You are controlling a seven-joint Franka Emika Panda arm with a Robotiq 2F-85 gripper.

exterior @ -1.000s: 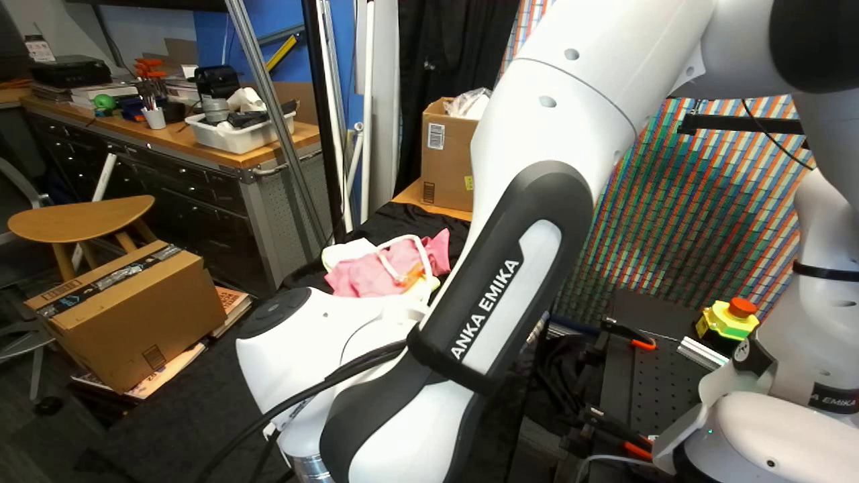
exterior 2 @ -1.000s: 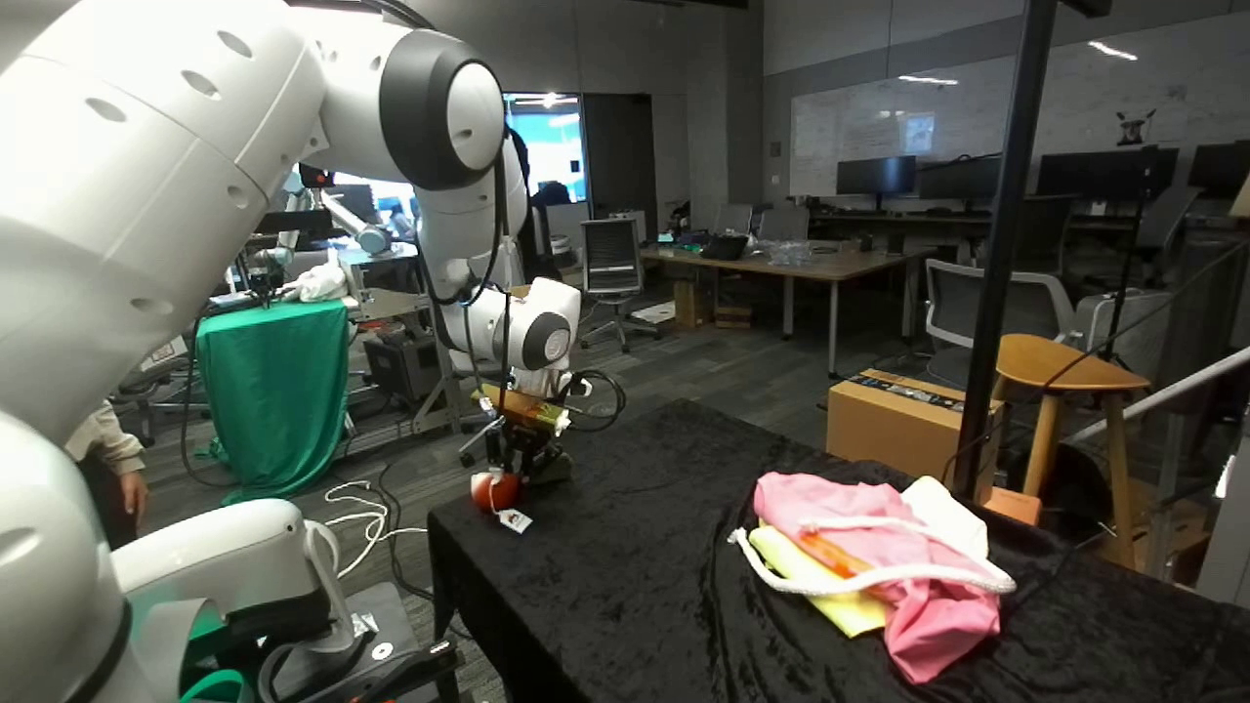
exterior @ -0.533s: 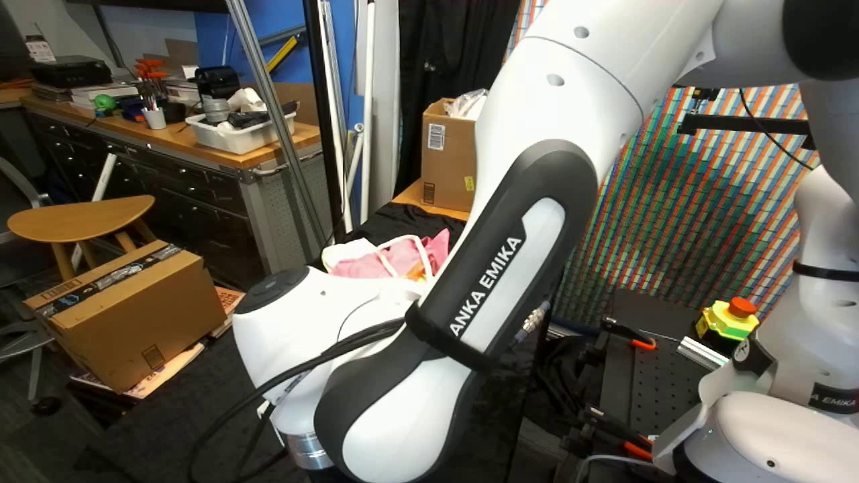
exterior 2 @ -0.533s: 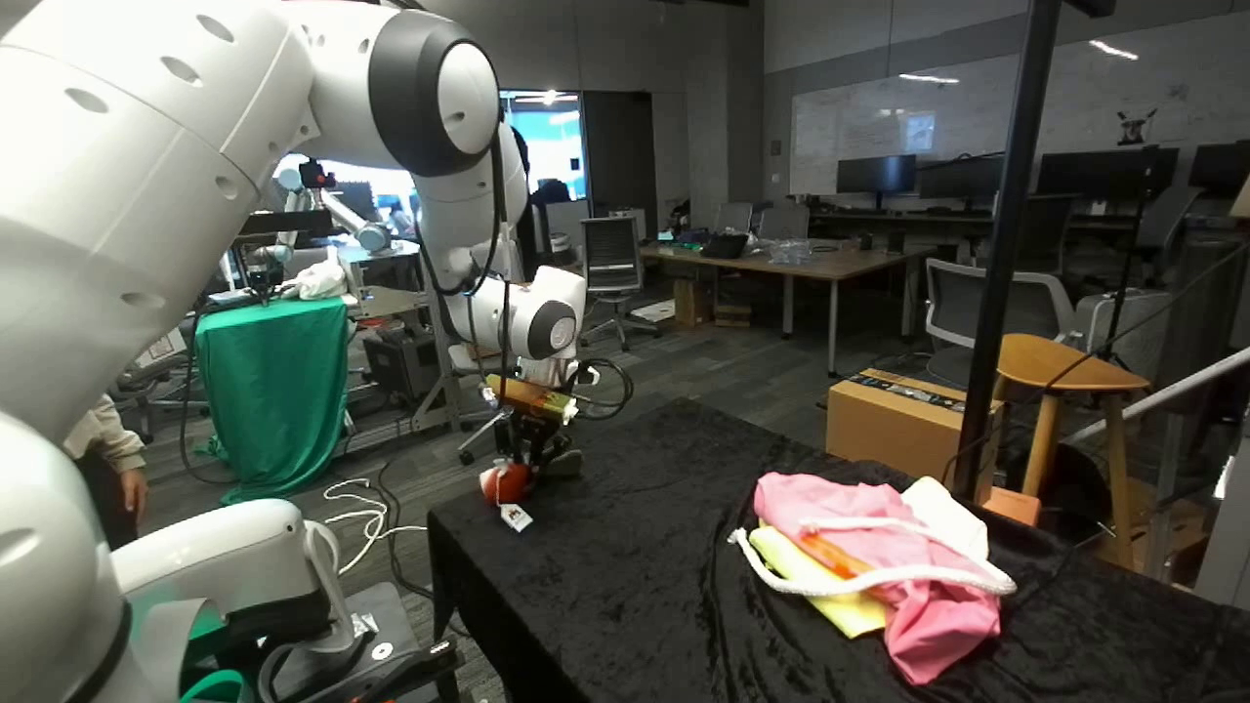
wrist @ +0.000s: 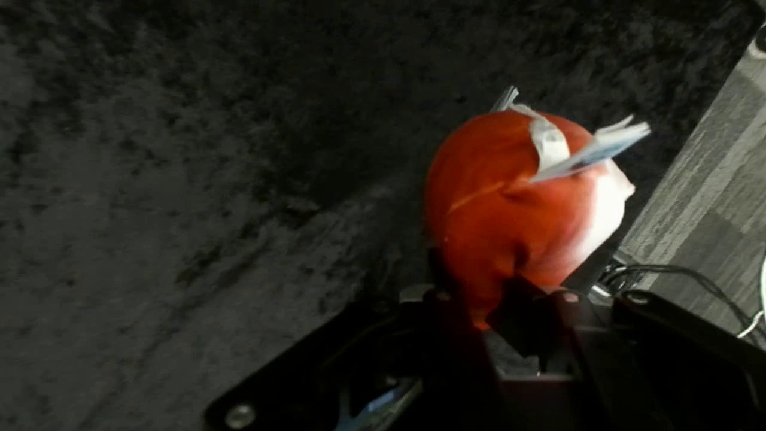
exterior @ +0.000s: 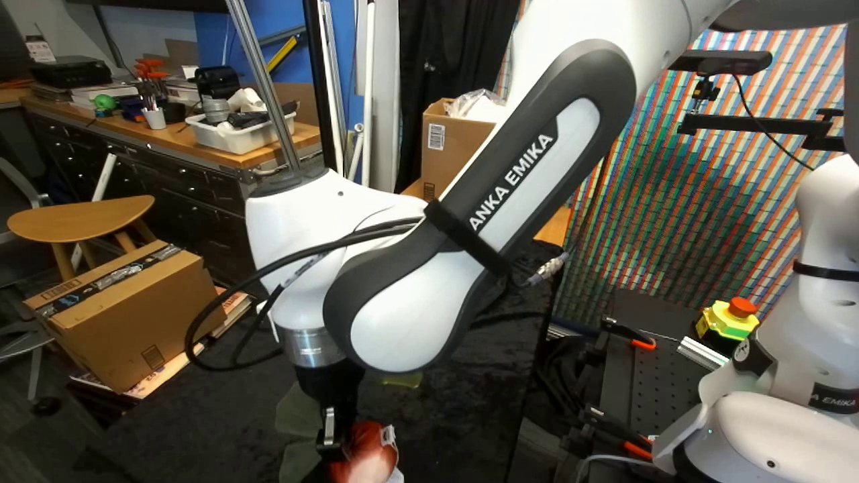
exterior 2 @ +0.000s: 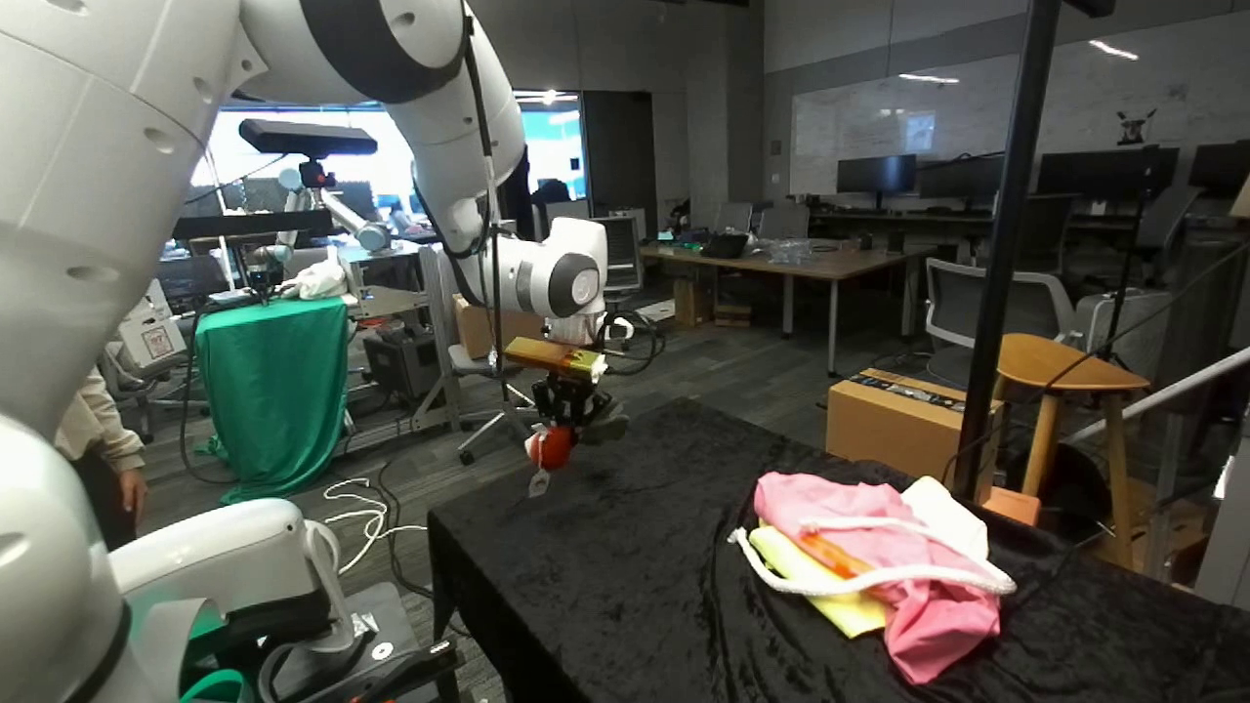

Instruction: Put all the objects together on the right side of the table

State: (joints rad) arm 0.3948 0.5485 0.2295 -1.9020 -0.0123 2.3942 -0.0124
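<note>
My claw (wrist: 482, 284) is drawn narrow, pinching a fold of the toy (wrist: 502, 197), a red and white thing; in the wrist view its fabric puckers between the jaws and its body bulges beyond them. I read this as a pinch on slack fabric, not a grip round the middle: probably enough for something soft and light, though it may swing if I hurry.

The toy hangs over the surface (exterior 2: 625, 576), near its edge, with floor (wrist: 712, 191) in sight alongside. I judge it lifted clear, since a tag (exterior 2: 539, 483) dangles free below. The pile (exterior 2: 830, 500) lies well apart: pink cloth (exterior 2: 937, 630) over yellow cloth (exterior 2: 845, 610), white cloth (exterior 2: 947, 513) to one side, rope (exterior 2: 811, 588) looped across. I take that end for the right side, so the pile marks the gathering spot and the toy is the piece left to bring.

Hard to make out: in an exterior view the toy (exterior: 369, 448) is cut off at the bottom, and none of the pile shows; presumably my arm (exterior: 416, 329) covers it. A grey-green shape (exterior: 298, 410) sits beside the claw; part of me or separate, I cannot tell. An orange patch (exterior 2: 835, 557) in the pile may be print or object. The jaws are dark against the dark surface, so how deeply the fold sits is not readable.
</note>
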